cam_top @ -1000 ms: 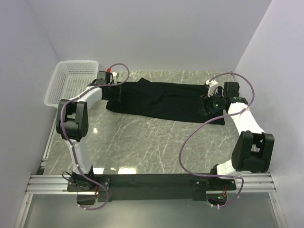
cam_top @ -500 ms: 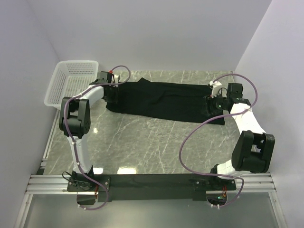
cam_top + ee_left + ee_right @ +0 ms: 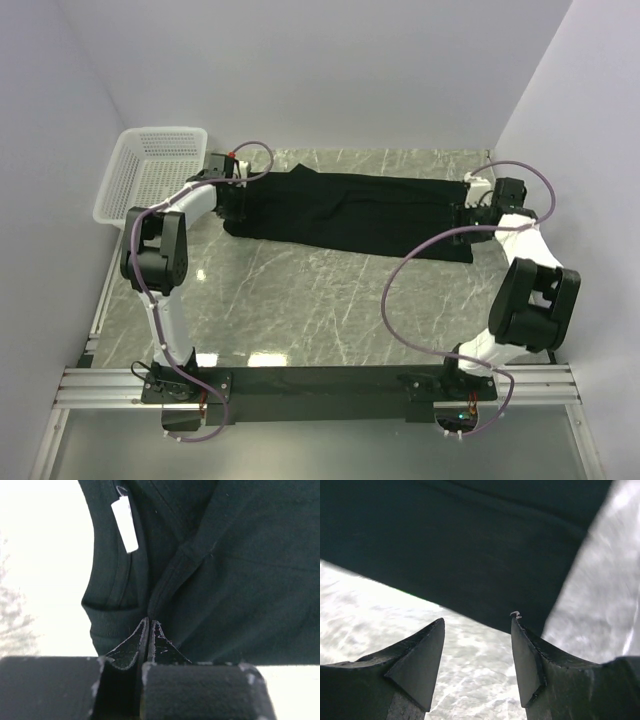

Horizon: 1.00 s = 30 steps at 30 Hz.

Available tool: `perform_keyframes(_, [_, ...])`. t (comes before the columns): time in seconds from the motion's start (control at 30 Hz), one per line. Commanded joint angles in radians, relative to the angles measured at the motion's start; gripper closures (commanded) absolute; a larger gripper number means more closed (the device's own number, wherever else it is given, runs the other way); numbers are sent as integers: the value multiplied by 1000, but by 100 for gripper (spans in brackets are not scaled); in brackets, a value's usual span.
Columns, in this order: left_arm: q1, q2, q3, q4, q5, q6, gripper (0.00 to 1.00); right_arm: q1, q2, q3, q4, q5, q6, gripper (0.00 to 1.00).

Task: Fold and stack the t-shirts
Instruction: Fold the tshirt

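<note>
Since a second ago the left gripper (image 3: 148, 626) has clamped shut on the black t-shirt (image 3: 350, 212) beside its collar (image 3: 112, 605) at ten o'clock. The right gripper (image 3: 477, 630) slid to three o'clock, jaws apart at the shirt's other end. One end looks secured for folding.
</note>
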Motion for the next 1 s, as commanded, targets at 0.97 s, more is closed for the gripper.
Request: perform_keyframes(0.97, [28, -152, -55, 32, 93, -46, 99, -145, 378, 245, -46, 79, 237, 50])
